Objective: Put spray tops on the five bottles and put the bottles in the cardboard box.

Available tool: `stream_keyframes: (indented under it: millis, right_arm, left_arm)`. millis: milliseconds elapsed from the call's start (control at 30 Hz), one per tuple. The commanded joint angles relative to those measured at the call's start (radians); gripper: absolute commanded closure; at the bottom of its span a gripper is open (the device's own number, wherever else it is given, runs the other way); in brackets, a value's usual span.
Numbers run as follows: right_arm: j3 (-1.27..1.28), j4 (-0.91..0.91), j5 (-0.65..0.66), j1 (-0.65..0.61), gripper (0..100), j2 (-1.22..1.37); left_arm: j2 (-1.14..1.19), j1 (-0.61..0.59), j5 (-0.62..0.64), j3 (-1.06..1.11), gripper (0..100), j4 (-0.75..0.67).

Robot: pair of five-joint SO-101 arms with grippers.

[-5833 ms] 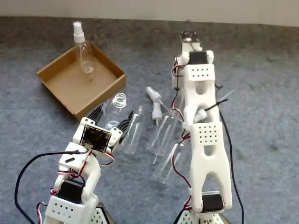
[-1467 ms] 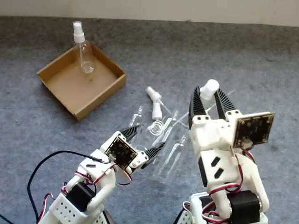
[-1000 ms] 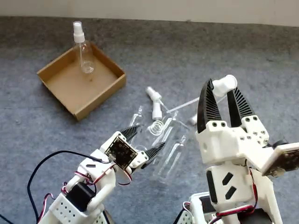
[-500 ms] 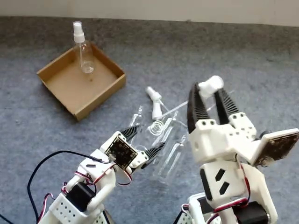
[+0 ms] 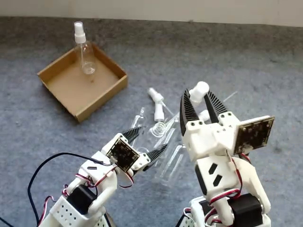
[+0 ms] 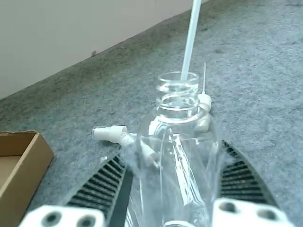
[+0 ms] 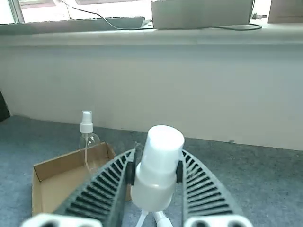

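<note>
High view, from 9 o'clock across to 3: the box sits on the grey worktop at about 10 o'clock. A capped bottle stands upright in its 12 o'clock corner. As far as I can judge, that is the one finished piece.

At 7 o'clock the left fingers are clenched on an open bottle, with its threaded mouth pointing toward 1 o'clock. The left wrist view has this bottle squeezed between both fingers, and a thin tube comes down into its mouth.

Near the centre, two loose tops lie on the worktop just beyond the held bottle, toward 12 o'clock. Clear loose bottles lie uncapped between the two arms. Their outlines overlap, so I cannot count them surely.

At 5 o'clock the right fingers grasp a spray top by its head, raised above the worktop. The right wrist view shows that head pinched upright between the fingers, with its stem leaving underneath.

The second bottle looks to be mid-capping. The tube appears to have started into the neck, but the head is well apart from the threads and not yet seated or screwed down. Once it is on, that bottle has to go to the box at 10 o'clock. The loose bottles each need a top and the same trip. Roughly a fifth of the job is done.
</note>
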Motion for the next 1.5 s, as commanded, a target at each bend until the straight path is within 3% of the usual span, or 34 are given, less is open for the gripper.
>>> stream_keyframes:
  millis: [0, 200, 467, 567, 767, 1100, 1267, 1467]
  right_arm:
    - [0.008, -0.028, 0.017, -0.007, 91.8, -0.005]
    - [0.079, -0.024, 0.017, -0.013, 91.8, -0.005]
    - [0.104, -0.007, 0.021, -0.174, 91.7, -0.005]
    - [0.101, 0.067, 0.021, -0.179, 91.0, -0.005]
    - [0.099, 0.157, 0.021, -0.177, 79.4, -0.005]
    - [0.058, 0.154, 0.023, -0.170, 78.9, -0.005]
    - [-0.059, 0.156, 0.021, -0.027, 80.0, -0.005]
    - [-0.127, 0.153, 0.025, 0.150, 91.1, -0.005]
  left_arm:
    - [-0.019, 0.007, -0.008, 0.021, 85, -0.005]
    - [-0.019, 0.007, -0.008, 0.021, 85, -0.005]
    - [-0.019, 0.007, -0.008, 0.021, 85, -0.005]
    - [-0.019, 0.007, -0.008, 0.021, 85, -0.005]
    - [-0.019, 0.005, -0.008, 0.021, 85, -0.005]
    - [-0.019, 0.005, -0.009, 0.021, 85, -0.005]
    - [-0.019, 0.005, -0.009, 0.021, 85, -0.005]
    - [-0.019, 0.005, -0.009, 0.021, 85, -0.005]
